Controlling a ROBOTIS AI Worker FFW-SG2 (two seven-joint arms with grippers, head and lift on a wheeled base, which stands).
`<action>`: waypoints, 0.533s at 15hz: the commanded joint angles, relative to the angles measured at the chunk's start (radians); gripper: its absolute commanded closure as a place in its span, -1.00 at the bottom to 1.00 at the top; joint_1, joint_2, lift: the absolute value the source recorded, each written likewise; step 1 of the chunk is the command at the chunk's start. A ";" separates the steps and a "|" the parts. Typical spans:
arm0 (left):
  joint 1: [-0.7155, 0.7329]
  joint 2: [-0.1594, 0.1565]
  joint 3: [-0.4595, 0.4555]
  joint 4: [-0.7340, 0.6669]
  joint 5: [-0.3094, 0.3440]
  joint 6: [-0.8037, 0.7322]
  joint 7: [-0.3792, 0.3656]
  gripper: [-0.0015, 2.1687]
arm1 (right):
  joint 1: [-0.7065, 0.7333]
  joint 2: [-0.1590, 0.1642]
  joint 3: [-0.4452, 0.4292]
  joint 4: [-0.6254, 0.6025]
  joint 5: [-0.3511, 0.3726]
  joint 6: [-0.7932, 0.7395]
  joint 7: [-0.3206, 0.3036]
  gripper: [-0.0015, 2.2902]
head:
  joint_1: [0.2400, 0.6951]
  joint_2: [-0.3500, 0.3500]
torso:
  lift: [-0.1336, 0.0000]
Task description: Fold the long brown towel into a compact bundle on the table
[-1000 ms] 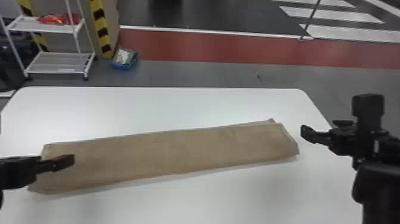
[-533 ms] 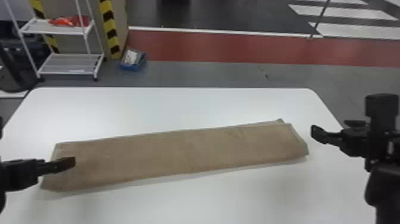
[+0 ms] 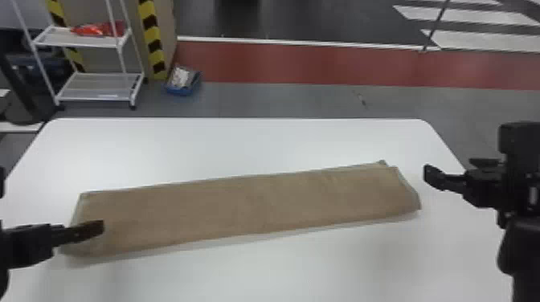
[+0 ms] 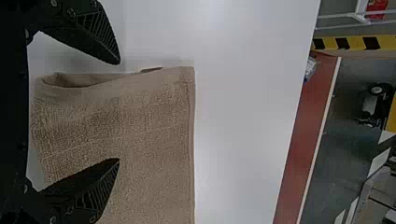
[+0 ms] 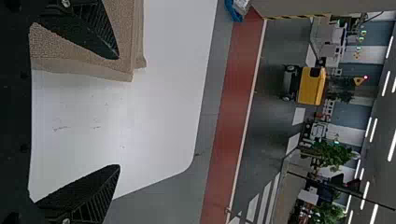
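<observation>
A brown towel point(image 3: 245, 207) lies across the white table as a long flat strip, its right end farther from the robot. At its left end is my left gripper point(image 3: 100, 231), one finger over the cloth. In the left wrist view that gripper point(image 4: 119, 112) stands open, with the towel's end point(image 4: 140, 116) below and between its fingers, not pinched. Off the towel's right end is my right gripper point(image 3: 430, 174). The right wrist view has this gripper point(image 5: 119, 112) open too, one finger over the towel's edge point(image 5: 122, 46) and the other past the table.
The white table point(image 3: 241, 140) has a rounded far right corner. Beyond it on the floor are a white shelf rack point(image 3: 96, 86) and a blue box point(image 3: 183, 82), both at the far left. A striped post point(image 3: 152, 40) stands beside the rack.
In the head view the towel, the table and the background have all shifted right together, and the right arm sits farther right. The towel keeps its shape; the left gripper has hardly shifted in the view.
</observation>
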 commanded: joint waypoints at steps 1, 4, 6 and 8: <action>0.006 -0.002 0.008 -0.004 0.002 0.000 0.000 -0.85 | 0.000 0.001 0.004 0.001 -0.003 -0.003 0.000 -0.96 | 1.00 -0.27 | -0.84; 0.018 0.000 0.014 -0.013 0.002 0.000 0.000 -0.85 | 0.003 0.001 0.004 0.004 -0.005 -0.006 0.000 -0.96 | 1.00 -0.25 | -0.84; 0.018 -0.003 0.014 -0.015 0.004 0.000 0.001 -0.85 | 0.005 0.001 0.003 0.004 -0.005 -0.006 -0.002 -0.96 | 1.00 -0.24 | -0.84; 0.021 -0.003 0.014 -0.016 0.004 0.000 0.001 -0.85 | 0.005 0.001 0.004 0.001 -0.005 -0.003 0.000 -0.96 | 1.00 -0.24 | -0.84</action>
